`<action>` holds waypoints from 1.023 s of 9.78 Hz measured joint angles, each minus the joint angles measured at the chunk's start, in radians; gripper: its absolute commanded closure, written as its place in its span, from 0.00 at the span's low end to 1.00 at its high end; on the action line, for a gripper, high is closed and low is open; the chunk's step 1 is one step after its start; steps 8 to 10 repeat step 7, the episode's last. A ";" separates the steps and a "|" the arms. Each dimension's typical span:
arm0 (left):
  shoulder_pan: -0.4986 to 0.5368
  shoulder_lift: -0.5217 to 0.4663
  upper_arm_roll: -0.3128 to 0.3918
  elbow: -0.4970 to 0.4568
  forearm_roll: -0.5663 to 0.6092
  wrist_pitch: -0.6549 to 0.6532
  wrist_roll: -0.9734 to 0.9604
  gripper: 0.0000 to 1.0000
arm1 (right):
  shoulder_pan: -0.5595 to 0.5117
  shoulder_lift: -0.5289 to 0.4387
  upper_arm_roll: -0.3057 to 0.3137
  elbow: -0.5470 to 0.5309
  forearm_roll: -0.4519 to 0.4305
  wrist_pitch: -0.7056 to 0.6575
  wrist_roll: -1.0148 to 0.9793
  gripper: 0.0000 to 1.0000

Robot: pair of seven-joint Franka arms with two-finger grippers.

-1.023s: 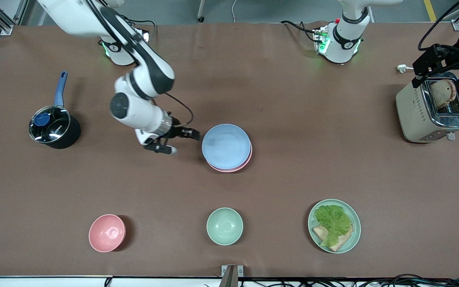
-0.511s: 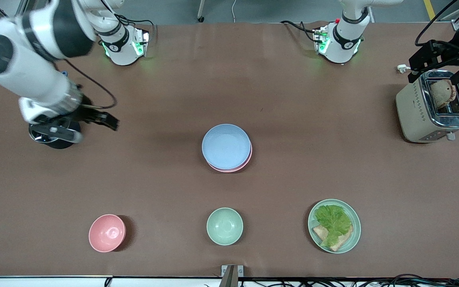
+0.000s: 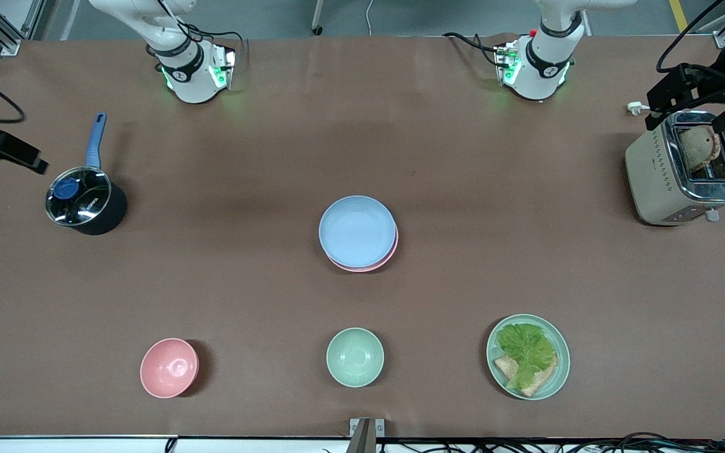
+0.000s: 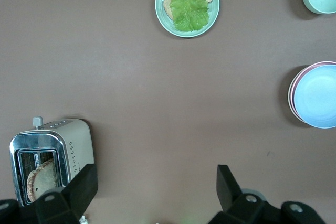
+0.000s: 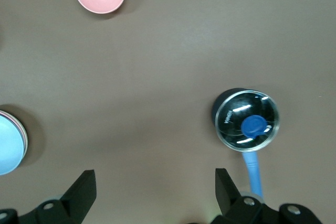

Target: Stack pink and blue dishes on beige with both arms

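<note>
A blue plate [image 3: 357, 230] lay stacked on a pink plate [image 3: 380, 263] mid-table. Both grippers hung high with jaws spread, released: left gripper [image 4: 156, 192] over the toaster [image 3: 682, 170], right gripper [image 5: 155, 192] near the saucepan [image 3: 84, 200].

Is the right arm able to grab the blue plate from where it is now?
Probably yes. The right gripper is open, up over the table's edge by the pot. Only bare table lies between it and the blue plate, which sits uncovered atop the pink plate.

The table [image 3: 463, 189] is showing a matt brown covering. The blue plate [image 3: 357, 230] and pink plate [image 3: 387, 255] are looking matt and smooth (plastic, seemingly). The toaster [image 3: 683, 173] is gleaming with polished metal; the pot's lid [image 3: 78, 195] is shining like glass.
</note>
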 measured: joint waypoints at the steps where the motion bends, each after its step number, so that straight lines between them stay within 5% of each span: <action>1: -0.001 0.000 0.000 -0.001 -0.001 0.000 0.000 0.00 | 0.000 0.000 -0.002 0.015 0.000 -0.010 -0.003 0.00; 10: -0.003 0.000 -0.001 -0.008 -0.015 0.000 -0.059 0.00 | 0.010 0.002 -0.001 0.019 0.000 -0.008 -0.004 0.00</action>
